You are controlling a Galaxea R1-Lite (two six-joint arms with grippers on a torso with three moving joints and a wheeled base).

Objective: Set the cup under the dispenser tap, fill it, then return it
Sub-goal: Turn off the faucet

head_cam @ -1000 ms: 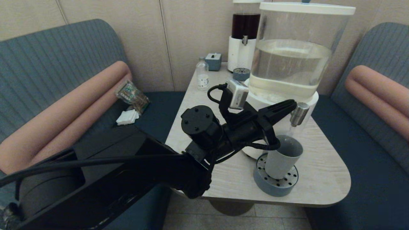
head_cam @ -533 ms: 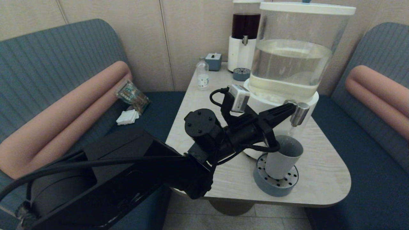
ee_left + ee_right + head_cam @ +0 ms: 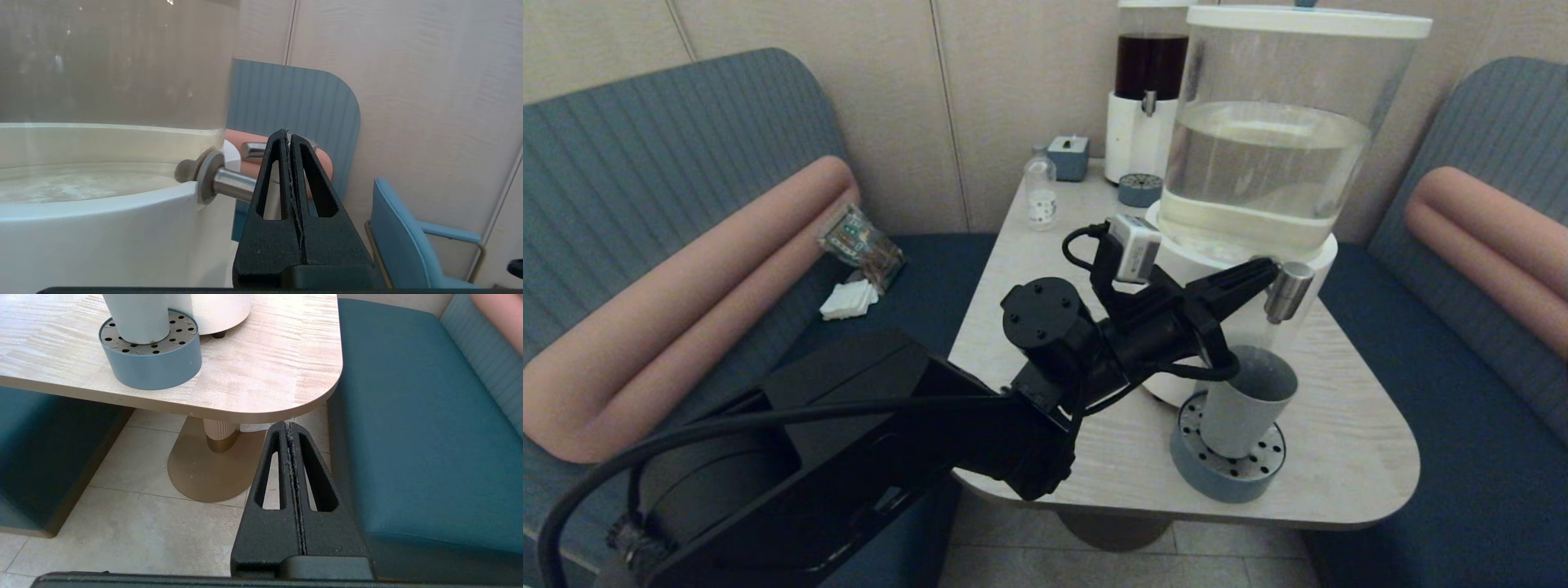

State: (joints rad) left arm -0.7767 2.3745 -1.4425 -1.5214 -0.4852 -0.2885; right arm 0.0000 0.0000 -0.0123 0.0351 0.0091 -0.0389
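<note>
While the right gripper is hanging parked below the table's near corner with its fingers pressed flat together and holding nothing, the left arm is doing the work. Taking the tabletop as a clock face seen from the head camera, the perforated drip tray is sitting at about five o'clock, just inside the near edge, and the cup is standing upright on it, directly beneath the dispenser tap. The left gripper is reaching across from eight o'clock, its fingers closed on each other and empty, the tips lying against the tap's side near its lever; whether they are pressing it I cannot tell. No stream is visible, and the cup's fill level is hidden.

The main risk, as I judge it, is the arm's black cable, which is looping right beside the cup's rim: a downward or sideways move could snag the rim and tip the cup off the tray. A closed tip could also slip off the rounded metal lever. An overlong press would be overflowing the cup.

Open tabletop is lying toward three and seven o'clock; the near rounded edge is close to the tray. Farther back, at twelve, the small bottle and dark-liquid dispenser are crowding the wall.
</note>
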